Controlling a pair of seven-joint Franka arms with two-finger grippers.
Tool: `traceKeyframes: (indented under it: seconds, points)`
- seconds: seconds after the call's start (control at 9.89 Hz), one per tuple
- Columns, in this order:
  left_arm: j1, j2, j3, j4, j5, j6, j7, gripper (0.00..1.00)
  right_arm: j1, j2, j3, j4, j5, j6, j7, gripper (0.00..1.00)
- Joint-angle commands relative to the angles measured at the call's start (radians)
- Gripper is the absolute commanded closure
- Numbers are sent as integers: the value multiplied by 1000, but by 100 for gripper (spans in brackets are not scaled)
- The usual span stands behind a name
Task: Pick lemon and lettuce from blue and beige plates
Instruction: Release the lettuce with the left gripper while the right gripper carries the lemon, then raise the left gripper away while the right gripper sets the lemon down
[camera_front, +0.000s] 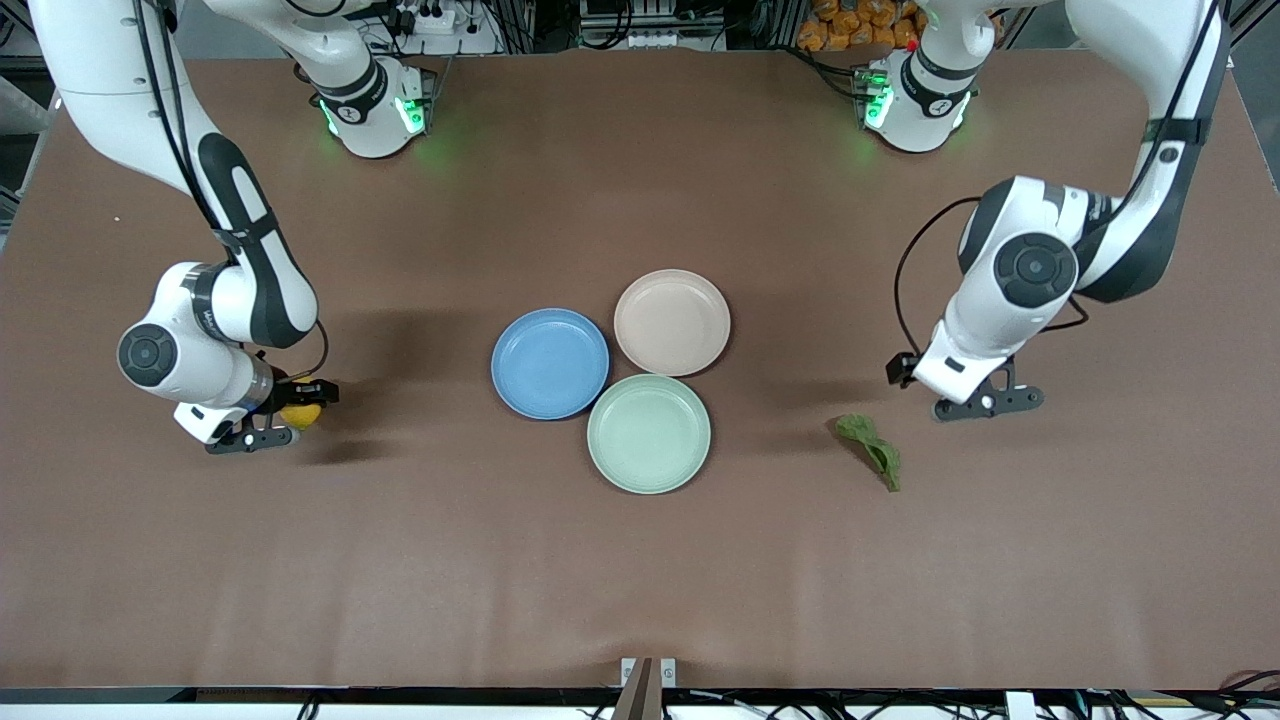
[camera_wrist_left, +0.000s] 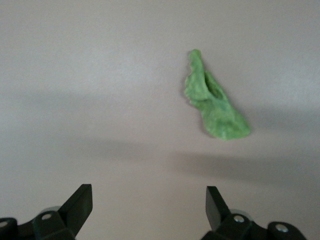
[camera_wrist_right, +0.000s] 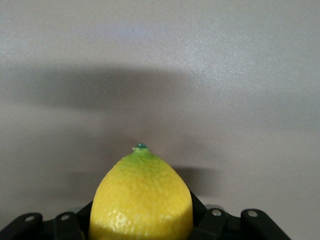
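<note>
The blue plate (camera_front: 550, 363) and the beige plate (camera_front: 672, 322) sit mid-table, both bare. My right gripper (camera_front: 292, 418) is shut on the yellow lemon (camera_front: 300, 415), held just above the table at the right arm's end; the lemon shows at the bottom middle of the right wrist view (camera_wrist_right: 142, 200). The green lettuce (camera_front: 872, 450) lies on the table toward the left arm's end, nearer the front camera than my left gripper (camera_front: 985, 403). My left gripper is open and empty beside it (camera_wrist_left: 149, 202); the lettuce shows ahead of its fingers in the left wrist view (camera_wrist_left: 212, 102).
A mint-green plate (camera_front: 649, 433) touches the blue and beige plates, nearer the front camera. The brown table top (camera_front: 640, 580) spreads wide around the plates.
</note>
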Motion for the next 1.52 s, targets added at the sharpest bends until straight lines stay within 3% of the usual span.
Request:
traceKeyframes:
  seconds: [0.0,0.2,0.51,0.61,0.71,1.11,1.42]
  points:
    - [9,-111,7,-108,-19,-1,48,0,-11,14,13,-12,-9,34,-6,52]
    - [10,-157,23,-139,-117,-1,65,0,-16,26,13,-10,-6,49,-6,50]
    - [24,-215,26,-148,-143,-6,112,0,-17,46,13,-4,1,72,-4,42]
    - [15,-234,52,-136,-166,-7,155,0,-17,49,14,-3,2,73,-4,17]
    - [-1,-251,81,-125,-184,-7,193,0,-17,46,13,-3,4,71,3,0]
    - [-8,-245,92,67,-207,-96,215,0,-16,-2,14,29,7,10,7,0]
    - [-14,-245,92,230,-264,-266,267,0,-19,-15,11,126,10,-154,7,0]
